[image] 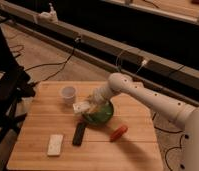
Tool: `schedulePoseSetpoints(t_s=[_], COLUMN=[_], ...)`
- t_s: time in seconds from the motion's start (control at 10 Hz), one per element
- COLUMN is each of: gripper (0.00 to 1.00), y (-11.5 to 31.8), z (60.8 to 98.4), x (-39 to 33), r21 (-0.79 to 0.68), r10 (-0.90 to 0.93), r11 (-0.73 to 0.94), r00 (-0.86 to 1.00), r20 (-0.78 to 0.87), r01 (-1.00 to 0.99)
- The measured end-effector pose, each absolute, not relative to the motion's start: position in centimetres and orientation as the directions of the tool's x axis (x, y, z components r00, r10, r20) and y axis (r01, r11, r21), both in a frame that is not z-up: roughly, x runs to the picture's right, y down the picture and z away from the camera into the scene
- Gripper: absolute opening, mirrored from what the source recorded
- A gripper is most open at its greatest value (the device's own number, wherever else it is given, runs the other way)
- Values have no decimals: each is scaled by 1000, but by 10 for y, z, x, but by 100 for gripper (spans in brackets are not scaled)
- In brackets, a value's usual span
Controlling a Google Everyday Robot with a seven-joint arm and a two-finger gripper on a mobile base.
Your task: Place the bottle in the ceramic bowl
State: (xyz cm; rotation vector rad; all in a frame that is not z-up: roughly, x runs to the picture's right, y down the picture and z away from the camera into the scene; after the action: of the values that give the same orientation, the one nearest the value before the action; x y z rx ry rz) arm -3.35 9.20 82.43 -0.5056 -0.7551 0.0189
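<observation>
The bottle (81, 106), small and whitish, is being released by my gripper (89, 106) just over the left rim of the ceramic bowl (104, 116). The bowl is green and glossy and sits in the middle of the wooden table (38, 127). My white arm (143, 95) reaches in from the right and partly covers the bowl's far side. The gripper is opening around the bottle, which lies roughly sideways with its end pointing left.
A small translucent white cup (68, 93) stands just behind and left of the bottle. A black flat object (79, 133) lies in front of the bowl, a flat white block (55, 144) at the front left, and an orange-red object (118, 132) at the front right. A dark chair (5, 90) stands left of the table.
</observation>
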Motion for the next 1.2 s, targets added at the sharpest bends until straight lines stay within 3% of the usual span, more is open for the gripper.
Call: schedulePoseSetpoints(t_s=[0.1,0.5,0.6,1.2], gripper=[35,76,80,80], y=[93,98,99,99], z=[824,823,822,822], x=[-30,-7,-3,-5], r21=[-447,-458,-458,-457], r10=[203,263,272,269], r11=[882,886,887,887], r00=[735,734,732,730], r20=[647,626,625,628], r01=[151,73,61,67])
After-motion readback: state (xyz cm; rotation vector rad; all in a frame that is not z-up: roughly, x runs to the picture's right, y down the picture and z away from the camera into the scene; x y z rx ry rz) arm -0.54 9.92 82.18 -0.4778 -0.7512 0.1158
